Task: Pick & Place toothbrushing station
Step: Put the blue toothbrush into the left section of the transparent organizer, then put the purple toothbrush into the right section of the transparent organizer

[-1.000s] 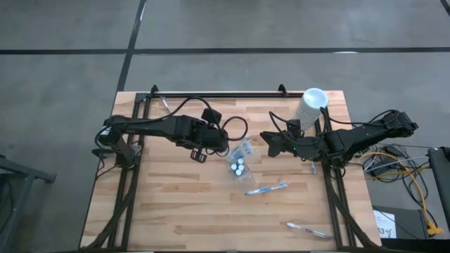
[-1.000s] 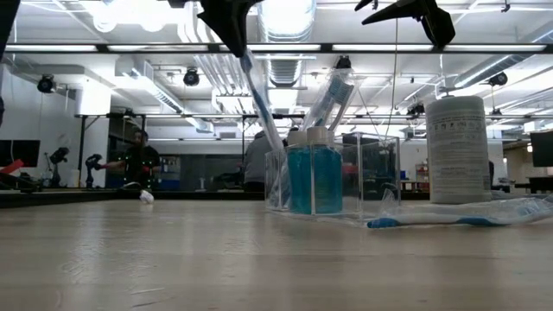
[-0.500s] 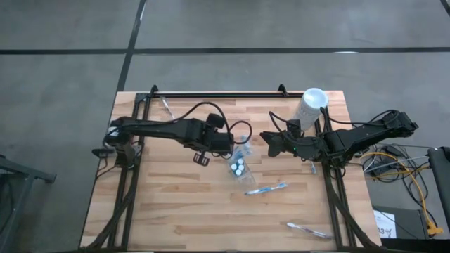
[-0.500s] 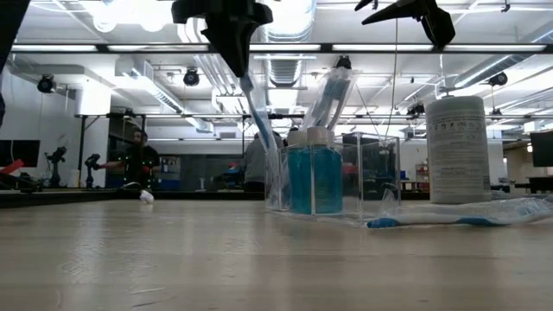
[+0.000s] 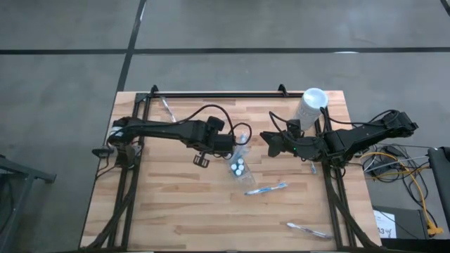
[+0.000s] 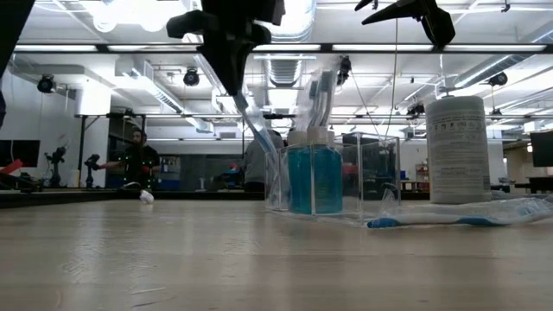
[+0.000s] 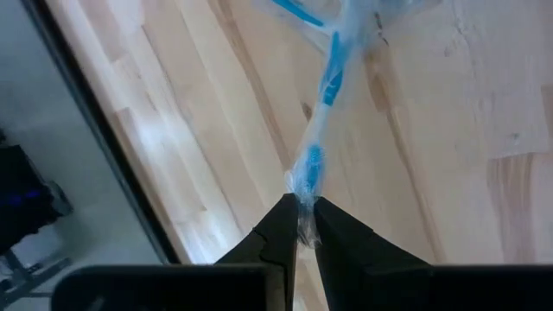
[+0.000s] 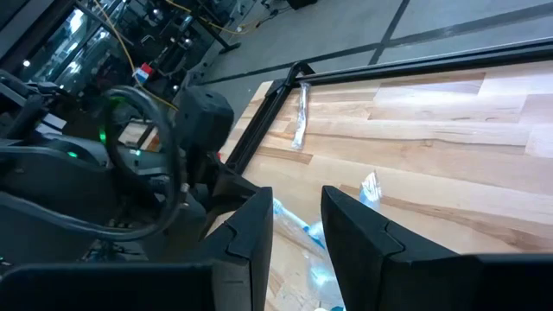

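My left arm is stretched across the table toward the middle, left gripper (image 5: pixel 232 145) raised off the surface with its fingers (image 7: pixel 278 235) pinched together on a toothbrush (image 7: pixel 316 151). My right arm reaches in from the right edge, right gripper (image 5: pixel 267 143) up in the air, fingers (image 8: pixel 252 226) parted, nothing between them.

A tall white cylinder (image 5: pixel 310 107) stands upright on the wooden table (image 5: pixel 176 204), behind the right gripper (image 5: pixel 267 143) and out to its right, near the far corner. A black rail (image 5: pixel 218 94) runs along the table's far edge, beyond that gripper and the left gripper (image 5: pixel 232 146). Yellow cables (image 5: pixel 415 188) lie on the floor, well right of the right gripper. A person (image 6: pixel 138 160) stands far back in the room.
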Controlling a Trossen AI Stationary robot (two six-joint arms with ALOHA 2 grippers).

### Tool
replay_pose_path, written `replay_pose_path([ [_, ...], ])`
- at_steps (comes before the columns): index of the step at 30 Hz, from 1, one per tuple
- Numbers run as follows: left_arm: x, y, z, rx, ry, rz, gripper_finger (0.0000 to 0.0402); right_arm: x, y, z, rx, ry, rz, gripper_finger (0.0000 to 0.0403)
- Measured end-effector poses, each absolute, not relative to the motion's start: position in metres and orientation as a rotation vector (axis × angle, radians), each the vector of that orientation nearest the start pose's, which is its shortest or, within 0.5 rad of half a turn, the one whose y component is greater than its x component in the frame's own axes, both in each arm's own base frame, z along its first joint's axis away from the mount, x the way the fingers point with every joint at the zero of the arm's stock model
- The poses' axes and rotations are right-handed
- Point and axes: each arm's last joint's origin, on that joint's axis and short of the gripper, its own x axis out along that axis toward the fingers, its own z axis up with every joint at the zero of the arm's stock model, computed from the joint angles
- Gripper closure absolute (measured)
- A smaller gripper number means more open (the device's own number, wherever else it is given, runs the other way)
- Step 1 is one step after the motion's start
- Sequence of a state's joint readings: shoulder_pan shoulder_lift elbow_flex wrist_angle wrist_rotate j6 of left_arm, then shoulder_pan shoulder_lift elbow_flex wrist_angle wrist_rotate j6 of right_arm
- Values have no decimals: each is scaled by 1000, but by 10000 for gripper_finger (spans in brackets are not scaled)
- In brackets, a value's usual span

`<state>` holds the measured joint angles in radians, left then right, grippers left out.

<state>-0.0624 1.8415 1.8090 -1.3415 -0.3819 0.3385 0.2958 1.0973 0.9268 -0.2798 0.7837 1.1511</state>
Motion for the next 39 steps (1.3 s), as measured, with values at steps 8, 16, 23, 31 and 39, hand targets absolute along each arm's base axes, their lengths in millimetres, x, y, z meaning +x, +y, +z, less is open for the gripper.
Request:
replay_pose_path([
  [8, 353, -9, 318, 540, 1387, 57, 362, 227, 48, 318, 880, 68, -634, 305],
  [16, 351, -7, 327, 498, 1376, 92, 362, 227, 48, 318, 881, 68, -634, 305],
  [23, 351, -4, 326, 454, 1378, 66, 319, 227, 48, 318, 878, 69, -634, 305],
  [31, 348, -3, 326, 442, 1408, 52, 266, 227, 48, 318, 879, 68, -634, 305],
  [39, 343, 5, 329, 396, 1430, 102, 264, 227, 48, 318, 878, 69, -634, 305],
])
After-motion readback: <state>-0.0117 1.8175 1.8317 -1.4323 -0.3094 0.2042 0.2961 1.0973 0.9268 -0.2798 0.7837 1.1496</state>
